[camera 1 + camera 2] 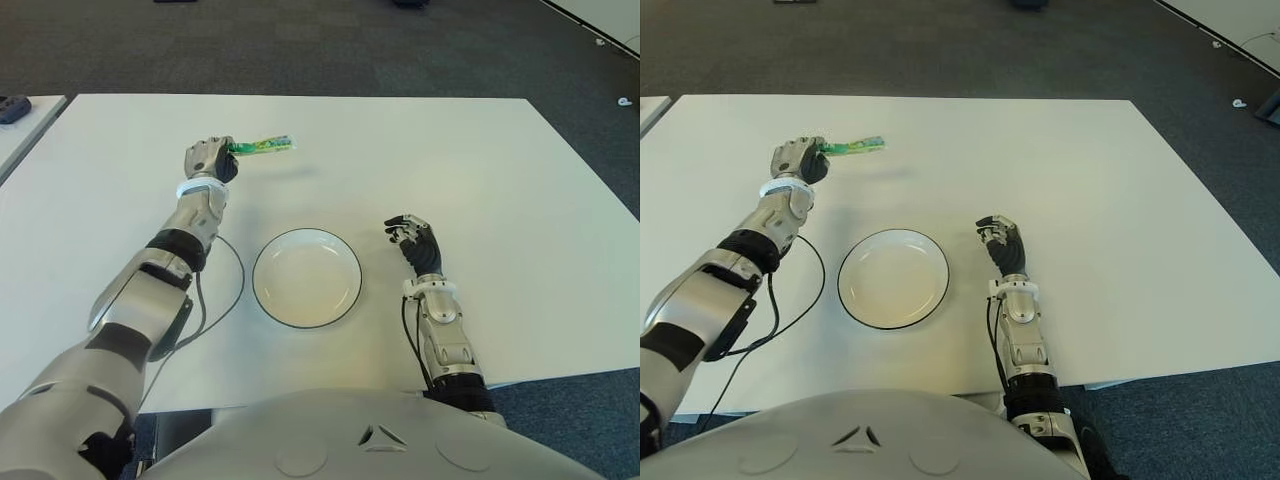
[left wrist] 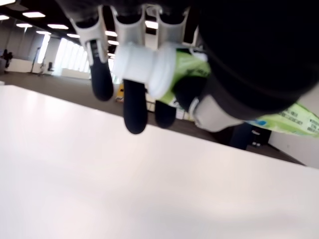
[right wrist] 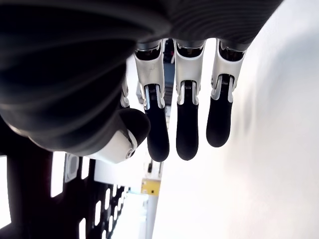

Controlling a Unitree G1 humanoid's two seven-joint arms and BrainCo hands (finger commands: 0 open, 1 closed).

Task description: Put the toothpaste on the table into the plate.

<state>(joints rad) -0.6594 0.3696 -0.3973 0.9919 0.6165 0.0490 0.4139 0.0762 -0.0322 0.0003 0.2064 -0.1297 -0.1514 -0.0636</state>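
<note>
Toothpaste (image 1: 262, 146) sits clamped in my left robot hand (image 1: 208, 160), which hovers over the far left part of the white tabletop (image 1: 480, 170); in the left eye view the green tube sticks out sideways toward my right, raised above the surface, with a faint shadow beneath it. The plate (image 1: 306, 277), white with a dark rim, lies nearer to me, between my two arms and well apart from the tube, with nothing in it. A black cable (image 1: 222, 300) loops from my left arm, over the tabletop just left of the plate. My right robot hand (image 1: 414, 240) shows just to the right of the plate, holding nothing. The right eye view gives the same layout, shifted slightly. In the left wrist view my fingers (image 2: 134, 107) are curled around the tube, its white cap (image 2: 144, 67) poking out between them and the green printed body running back behind the thumb, all above the bare tabletop. In the right wrist view my fingers (image 3: 187, 127) hang loosely apart, close to the white surface, gripping nothing.
</note>
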